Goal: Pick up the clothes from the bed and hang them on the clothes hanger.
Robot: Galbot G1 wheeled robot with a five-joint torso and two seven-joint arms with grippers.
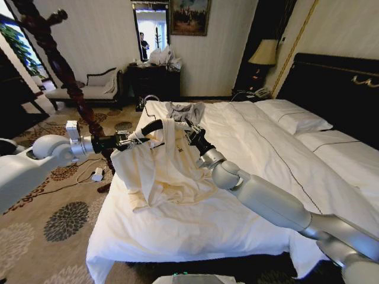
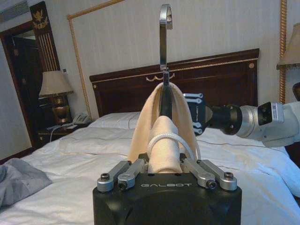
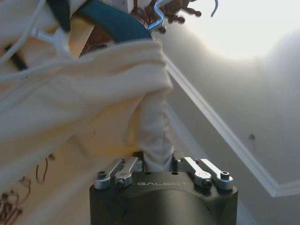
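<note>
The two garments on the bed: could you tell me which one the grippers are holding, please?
The large cream collared garment, draped over the thin dark hanger; both the left gripper and right gripper pinch its fabric. The small grey garment lies crumpled and untouched behind it.

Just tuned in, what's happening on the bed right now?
Both arms are working the cream garment over the bed. The left gripper is shut on the hanger end with cloth draped over it, the silver hook pointing up. The right gripper pinches a fold of the garment at the other shoulder. The garment is partly lifted, its lower part lying on the duvet. A small grey garment lies beyond it.
</note>
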